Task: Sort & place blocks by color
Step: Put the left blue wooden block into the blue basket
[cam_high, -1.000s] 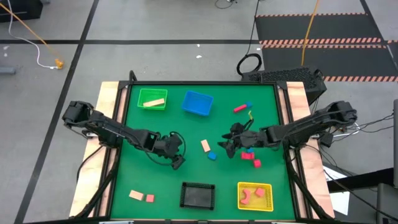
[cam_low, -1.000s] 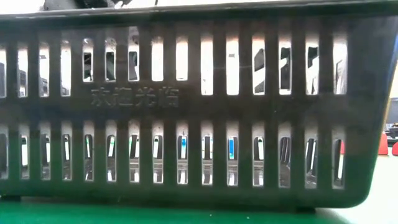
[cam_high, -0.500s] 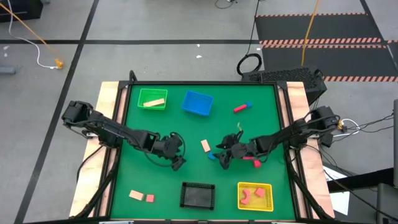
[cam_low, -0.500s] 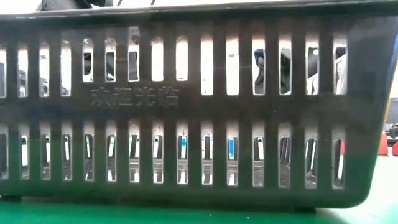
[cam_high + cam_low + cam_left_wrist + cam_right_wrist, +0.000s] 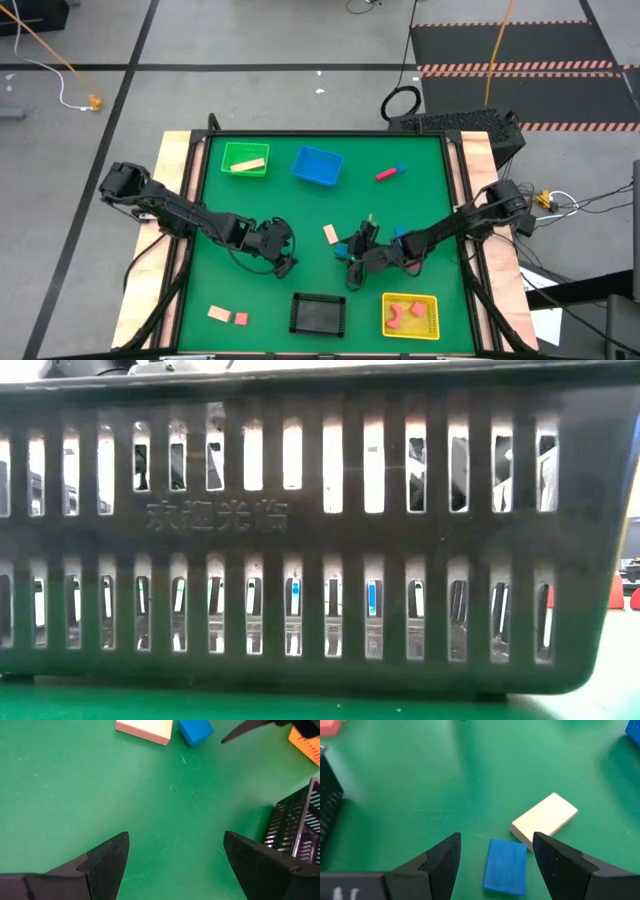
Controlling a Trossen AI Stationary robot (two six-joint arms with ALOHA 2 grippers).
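Right wrist view, right tool (image 5: 495,857) spread wide over blue block (image 5: 506,866), tan block (image 5: 545,817) just beside, left tool (image 5: 175,855) spread over bare mat.

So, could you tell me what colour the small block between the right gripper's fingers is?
Blue, clearest in the right wrist view.

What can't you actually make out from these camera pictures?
- Low view: the black basket fills the frame, hiding both arms and nearly all the blocks.
- High view: the right gripper and its arm cover the blocks beneath; only a bit of the blue block shows.
- High view: the pink-red blocks in the yellow basket are too small to count surely.
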